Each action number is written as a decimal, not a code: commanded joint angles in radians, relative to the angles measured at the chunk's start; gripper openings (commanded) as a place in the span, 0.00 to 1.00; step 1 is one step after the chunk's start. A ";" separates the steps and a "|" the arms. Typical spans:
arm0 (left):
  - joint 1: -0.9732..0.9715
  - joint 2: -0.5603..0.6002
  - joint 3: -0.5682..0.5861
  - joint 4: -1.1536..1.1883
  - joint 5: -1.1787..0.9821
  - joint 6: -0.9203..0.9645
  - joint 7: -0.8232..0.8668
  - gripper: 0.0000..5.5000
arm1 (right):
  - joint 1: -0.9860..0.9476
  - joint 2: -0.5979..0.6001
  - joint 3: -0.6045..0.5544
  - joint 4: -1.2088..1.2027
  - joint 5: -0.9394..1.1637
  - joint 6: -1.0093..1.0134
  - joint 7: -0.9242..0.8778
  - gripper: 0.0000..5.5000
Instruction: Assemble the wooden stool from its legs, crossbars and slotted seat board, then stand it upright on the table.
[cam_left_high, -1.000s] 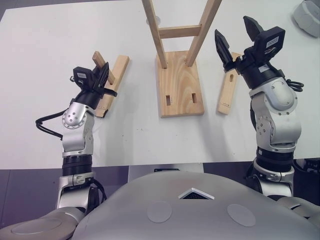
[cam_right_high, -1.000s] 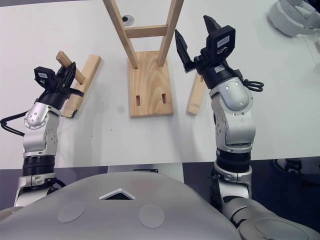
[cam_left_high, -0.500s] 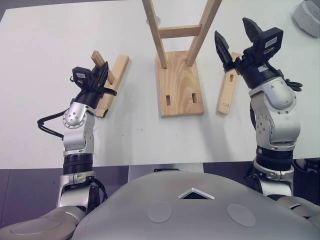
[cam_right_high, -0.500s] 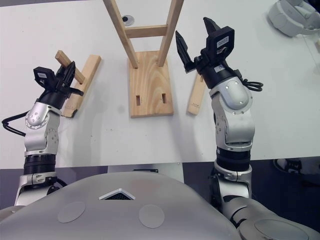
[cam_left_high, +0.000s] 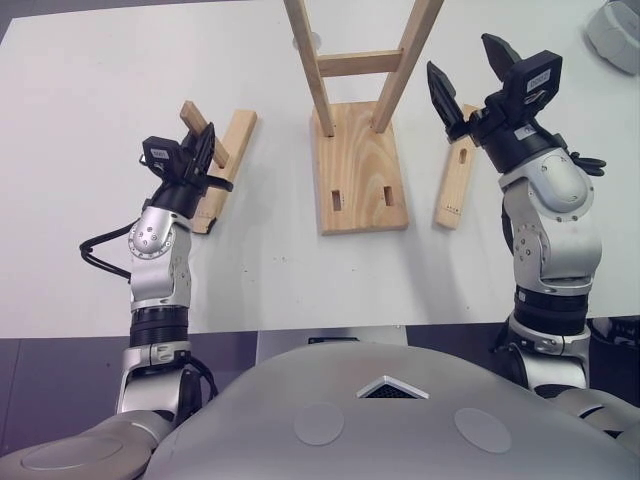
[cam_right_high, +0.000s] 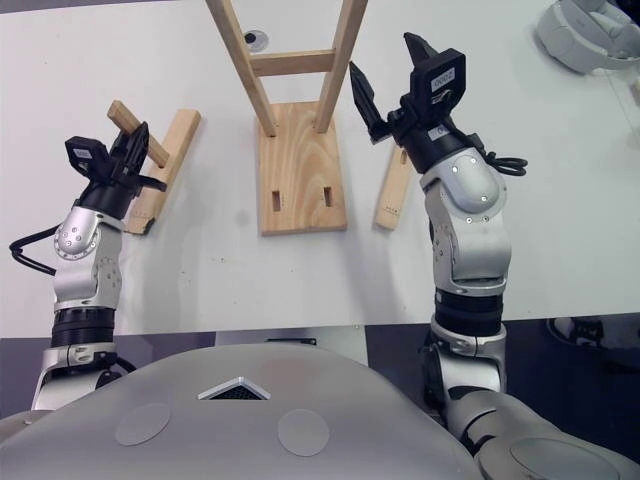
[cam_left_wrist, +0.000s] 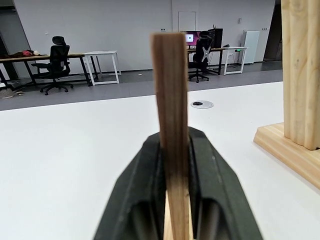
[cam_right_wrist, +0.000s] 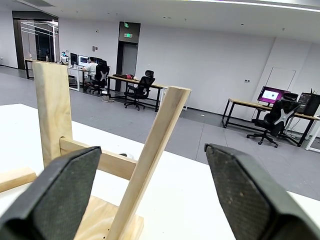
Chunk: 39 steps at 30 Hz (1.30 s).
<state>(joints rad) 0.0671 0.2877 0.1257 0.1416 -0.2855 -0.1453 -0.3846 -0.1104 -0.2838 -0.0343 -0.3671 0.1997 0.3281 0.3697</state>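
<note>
The slotted seat board (cam_left_high: 360, 170) lies flat in the table's middle. Two legs joined by a crossbar (cam_left_high: 358, 63) stand in its far slots; two near slots are bare. My left gripper (cam_left_high: 197, 155) is shut on a short wooden crossbar (cam_left_high: 203, 131), standing in the slot of a leg piece (cam_left_high: 224, 168) lying at the left. In the left wrist view the crossbar (cam_left_wrist: 172, 130) stands pinched between the fingers (cam_left_wrist: 212, 190). My right gripper (cam_left_high: 468, 82) hangs open beside the right standing leg (cam_right_wrist: 147, 155), over another leg piece (cam_left_high: 455, 183) lying on the table.
A grey-white device (cam_left_high: 615, 30) sits at the far right corner of the white table (cam_left_high: 90, 250). A round cable port (cam_right_high: 256, 39) lies behind the standing legs. Bare tabletop spreads in front of the seat board.
My left gripper with the crossbar has shifted very slightly left. The right gripper has edged a little left and down. The wooden parts on the table have not moved.
</note>
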 joint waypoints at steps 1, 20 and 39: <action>0.144 -0.021 -0.023 0.197 0.033 0.139 0.003 0.07 | -0.026 -0.017 0.001 0.012 0.002 0.001 0.012 0.70; 0.083 0.037 0.071 -0.113 -0.021 0.218 0.070 0.07 | -0.017 -0.005 0.011 0.011 -0.004 -0.013 0.005 0.70; 0.158 0.104 0.109 -0.377 -0.048 0.488 0.055 0.63 | 0.010 -0.003 0.010 -0.013 -0.004 -0.011 -0.013 0.70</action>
<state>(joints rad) 0.1944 0.3480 0.2187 -0.1725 -0.3123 0.2602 -0.3175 -0.1107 -0.2849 -0.0177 -0.3659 0.1962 0.3158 0.3657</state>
